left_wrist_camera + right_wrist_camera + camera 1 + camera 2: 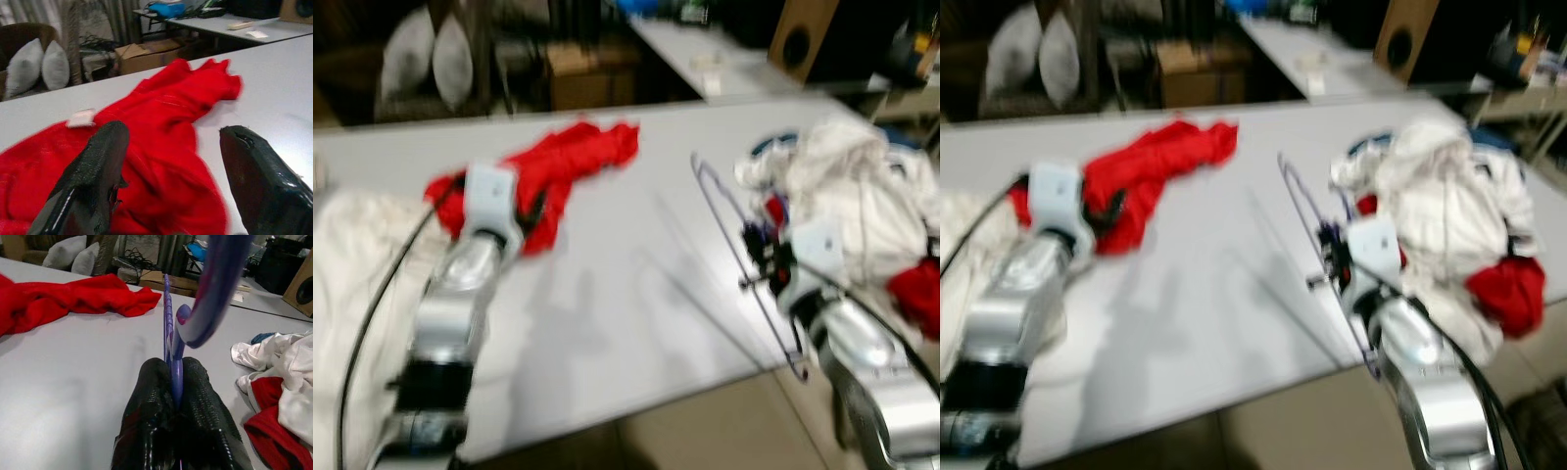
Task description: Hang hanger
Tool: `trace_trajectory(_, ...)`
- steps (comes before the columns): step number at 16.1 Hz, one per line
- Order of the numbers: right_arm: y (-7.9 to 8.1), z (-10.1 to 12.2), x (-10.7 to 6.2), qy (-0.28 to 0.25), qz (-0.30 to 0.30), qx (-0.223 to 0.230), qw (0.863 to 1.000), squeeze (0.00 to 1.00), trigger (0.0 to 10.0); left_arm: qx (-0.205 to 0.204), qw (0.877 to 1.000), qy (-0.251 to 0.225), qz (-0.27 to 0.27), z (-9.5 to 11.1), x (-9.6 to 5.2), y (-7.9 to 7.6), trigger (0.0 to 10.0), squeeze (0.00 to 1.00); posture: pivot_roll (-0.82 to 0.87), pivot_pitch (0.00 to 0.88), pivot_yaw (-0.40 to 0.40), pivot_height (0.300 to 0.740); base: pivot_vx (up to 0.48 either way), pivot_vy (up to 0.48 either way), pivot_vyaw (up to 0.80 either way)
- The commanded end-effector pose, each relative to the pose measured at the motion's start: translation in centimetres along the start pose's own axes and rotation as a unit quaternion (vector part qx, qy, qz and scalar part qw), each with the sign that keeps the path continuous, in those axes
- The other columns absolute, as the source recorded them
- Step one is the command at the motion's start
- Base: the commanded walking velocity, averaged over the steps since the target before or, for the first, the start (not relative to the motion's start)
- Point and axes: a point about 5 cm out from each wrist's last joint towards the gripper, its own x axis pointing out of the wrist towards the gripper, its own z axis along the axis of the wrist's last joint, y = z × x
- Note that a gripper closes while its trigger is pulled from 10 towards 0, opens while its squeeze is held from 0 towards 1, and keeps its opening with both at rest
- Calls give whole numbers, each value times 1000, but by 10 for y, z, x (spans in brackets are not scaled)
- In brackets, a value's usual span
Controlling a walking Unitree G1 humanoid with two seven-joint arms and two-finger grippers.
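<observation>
Pressed together on the purple hanger (168, 333), the right gripper (176, 377) pinches thin wire that could twist loose; left gripper (171, 161) hovers spread over red cloth (161, 117).

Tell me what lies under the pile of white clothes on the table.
Under the white clothes, red cloth sticks out at the near edge and something blue at the far side. The rest beneath is covered. The right end effector grips the hanger beside it.

Both eye views motion-blurred, dim dark background, wrist views sharper, soft even light
</observation>
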Motion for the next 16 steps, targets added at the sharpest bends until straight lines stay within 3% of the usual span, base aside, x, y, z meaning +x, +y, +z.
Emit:
trace_trajectory(1,-7,1,-5,-4,-12,-7,1000,0,10000,10,1000,-7,-11,6,4,-9,10000,0,21,0,-15,740,270,0,0)
trace_trajectory(4,-7,-1,-8,0,-15,-13,1000,0,10000,42,997,42,-40,-13,3,-10,10000,0,-1,0,6,740,0,0,0)
trace_trajectory(5,-7,0,-10,1,-15,-13,1000,0,10000,34,996,62,-47,-20,4,-9,10000,0,-7,0,11,740,0,0,0)
trace_trajectory(6,-8,0,-13,2,-15,-11,1000,0,10000,22,995,82,-53,-25,4,-8,10000,655,-10,0,15,740,0,0,0)
trace_trajectory(7,-8,-2,-15,5,-16,-11,1000,0,10000,21,995,85,-54,-26,4,-8,10000,1000,-12,0,18,740,0,0,0)
trace_trajectory(11,-8,-7,-21,15,-19,-7,1000,0,10000,40,992,113,-35,-34,2,-3,10000,1000,-11,0,24,740,0,0,0)
trace_trajectory(12,-7,-9,-21,18,-18,-8,1000,0,10000,47,989,133,-38,-44,0,-5,10000,1000,-33,0,31,740,0,0,0)
trace_trajectory(14,-6,-7,-21,17,-16,-6,1000,0,10000,13,988,142,-64,-53,2,-16,10000,1000,-32,0,26,740,0,0,0)
trace_trajectory(15,-5,-4,-20,13,-14,-2,1000,0,10000,-18,986,149,-71,-57,6,-21,10000,882,-27,0,23,740,0,0,0)
trace_trajectory(16,-5,-5,-18,14,-12,-5,1000,0,10000,-14,986,158,-59,-62,9,-19,10000,0,-30,0,23,740,0,0,0)
